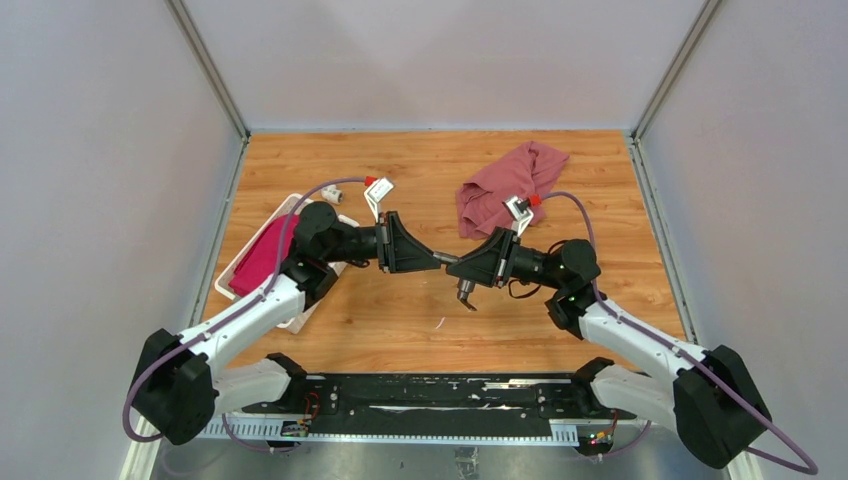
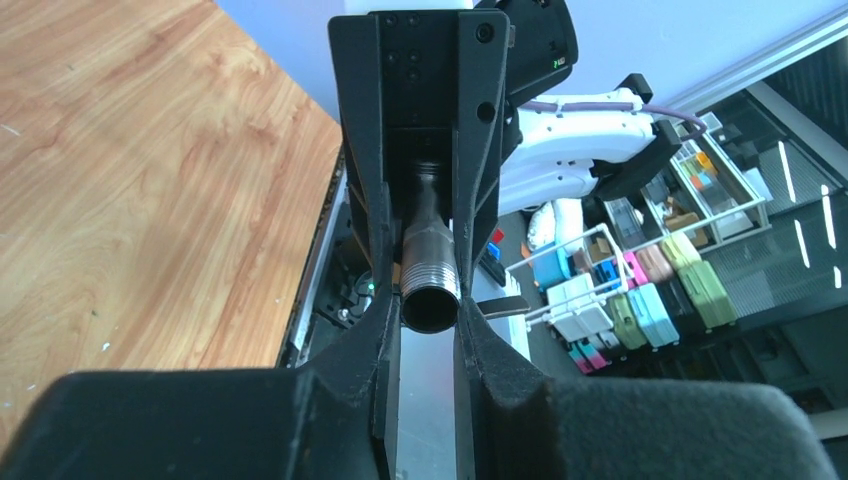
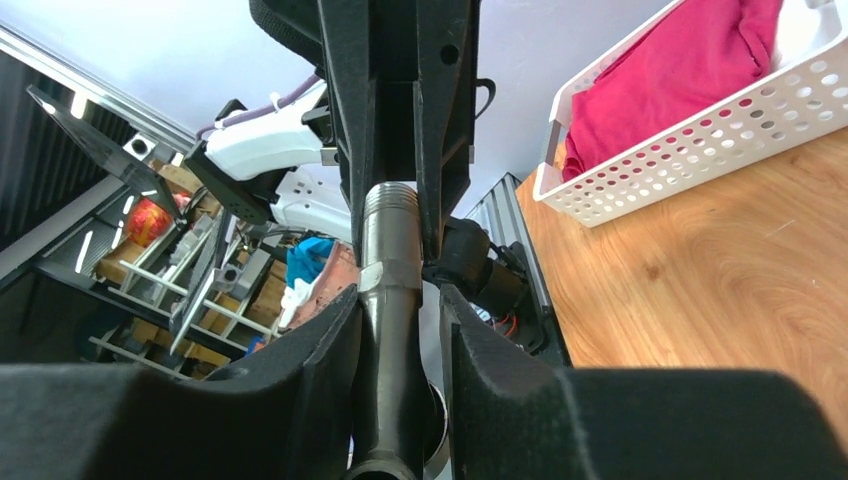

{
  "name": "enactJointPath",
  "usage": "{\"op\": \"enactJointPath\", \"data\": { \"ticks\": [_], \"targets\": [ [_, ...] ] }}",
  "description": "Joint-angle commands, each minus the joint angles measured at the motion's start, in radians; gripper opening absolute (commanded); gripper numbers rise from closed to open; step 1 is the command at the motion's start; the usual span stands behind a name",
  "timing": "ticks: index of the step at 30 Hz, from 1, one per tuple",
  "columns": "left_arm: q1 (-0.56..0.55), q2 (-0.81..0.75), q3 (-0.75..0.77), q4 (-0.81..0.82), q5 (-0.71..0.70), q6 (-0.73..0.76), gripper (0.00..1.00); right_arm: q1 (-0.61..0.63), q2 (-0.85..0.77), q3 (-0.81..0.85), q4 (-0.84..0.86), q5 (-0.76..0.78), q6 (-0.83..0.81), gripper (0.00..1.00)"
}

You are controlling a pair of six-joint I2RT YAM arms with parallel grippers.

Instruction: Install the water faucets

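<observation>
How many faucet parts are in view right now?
2. The dark grey tap is held in mid-air between the left claw and right claw; the white fitting lies beside the basket. Others may be hidden.

- The left arm comes up from the lower left of the top view, elbow bent, forearm reaching toward mid-frame.
- The right arm mirrors it from the lower right.
- The left hand and right hand meet tip to tip at centre frame.
- The left fingers pinch the threaded end of the tap.
- The right fingers flank its body; light shows beside one, so its grip is unclear.
</observation>
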Motion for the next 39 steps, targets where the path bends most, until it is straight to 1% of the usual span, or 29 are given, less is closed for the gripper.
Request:
{"op": "enactJointPath", "data": {
  "ticks": [1, 3, 4, 5, 8, 9, 11, 12, 13, 14, 15, 16, 18, 19, 20, 22, 24, 25, 28, 29, 31, 32, 33, 35, 39],
  "targets": [
    [-0.009, -0.008, -0.008, 0.042, -0.003, -0.004, 0.00, 0.009, 0.039, -0.020, 0.160, -0.006, 0.070, 0.30],
    [-0.008, -0.011, -0.010, 0.043, -0.006, -0.003, 0.00, 0.009, 0.050, -0.023, 0.177, -0.005, 0.082, 0.20],
    [-0.009, -0.014, -0.015, 0.042, -0.008, -0.002, 0.00, 0.009, 0.061, -0.025, 0.197, -0.003, 0.095, 0.07],
    [-0.008, -0.015, -0.016, 0.043, -0.011, -0.002, 0.00, 0.007, 0.063, -0.024, 0.202, 0.003, 0.100, 0.00],
    [-0.007, -0.015, -0.021, 0.045, -0.019, 0.001, 0.01, 0.008, 0.058, -0.031, 0.214, 0.020, 0.105, 0.00],
    [-0.003, -0.015, -0.022, 0.046, -0.021, 0.001, 0.10, 0.008, 0.053, -0.034, 0.203, 0.033, 0.100, 0.00],
    [0.017, -0.010, -0.020, 0.046, -0.011, -0.008, 0.34, 0.008, 0.027, -0.030, 0.124, 0.063, 0.071, 0.00],
    [0.034, -0.009, -0.020, 0.046, -0.003, -0.013, 0.45, 0.008, 0.001, -0.023, 0.054, 0.081, 0.037, 0.00],
    [0.056, -0.014, -0.022, 0.045, 0.007, -0.015, 0.56, 0.008, -0.030, -0.012, -0.054, 0.106, -0.003, 0.00],
    [0.082, -0.020, -0.022, 0.027, 0.010, -0.014, 0.65, 0.006, -0.072, -0.001, -0.158, 0.141, -0.048, 0.00],
    [0.111, -0.028, -0.020, -0.003, 0.011, -0.003, 0.70, 0.006, -0.116, 0.009, -0.276, 0.187, -0.096, 0.00],
    [0.146, -0.037, -0.010, -0.075, 0.010, 0.014, 0.74, 0.005, -0.167, 0.021, -0.394, 0.247, -0.138, 0.00],
    [0.214, -0.042, 0.029, -0.263, -0.020, 0.124, 0.77, 0.003, -0.260, 0.068, -0.694, 0.401, -0.251, 0.00],
    [0.244, -0.040, 0.054, -0.366, -0.067, 0.175, 0.77, 0.001, -0.295, 0.096, -0.766, 0.444, -0.279, 0.00],
    [0.264, -0.027, 0.122, -0.596, -0.144, 0.276, 0.77, -0.002, -0.321, 0.124, -0.868, 0.500, -0.318, 0.00],
    [0.274, 0.033, 0.268, -0.902, -0.379, 0.463, 0.77, -0.003, -0.358, 0.171, -1.050, 0.613, -0.387, 0.00],
    [0.274, 0.127, 0.402, -1.076, -0.601, 0.528, 0.77, -0.005, -0.360, 0.209, -1.143, 0.672, -0.430, 0.00],
    [0.274, 0.175, 0.463, -1.138, -0.701, 0.542, 0.77, -0.003, -0.355, 0.226, -1.167, 0.684, -0.436, 0.00],
    [0.275, 0.317, 0.626, -1.224, -0.973, 0.574, 0.77, -0.004, -0.332, 0.243, -1.193, 0.684, -0.436, 0.00],
    [0.275, 0.365, 0.679, -1.244, -1.099, 0.582, 0.77, -0.003, -0.324, 0.246, -1.193, 0.679, -0.436, 0.00],
    [0.276, 0.468, 0.777, -1.272, -1.228, 0.623, 0.78, -0.004, -0.309, 0.248, -1.193, 0.671, -0.436, 0.00],
    [0.276, 0.520, 0.831, -1.287, -1.289, 0.638, 0.78, -0.004, -0.303, 0.250, -1.193, 0.666, -0.463, 0.00],
    [0.278, 0.603, 0.908, -1.306, -1.329, 0.658, 0.78, -0.005, -0.296, 0.251, -1.193, 0.664, -0.477, 0.00],
    [0.288, 0.718, 1.030, -1.327, -1.356, 0.679, 0.78, -0.004, -0.276, 0.256, -1.194, 0.657, -0.488, 0.00],
    [0.319, 0.910, 1.227, -1.348, -1.327, 0.696, 0.77, -0.005, -0.232, 0.277, -1.208, 0.649, -0.514, 0.00]
  ]
}}
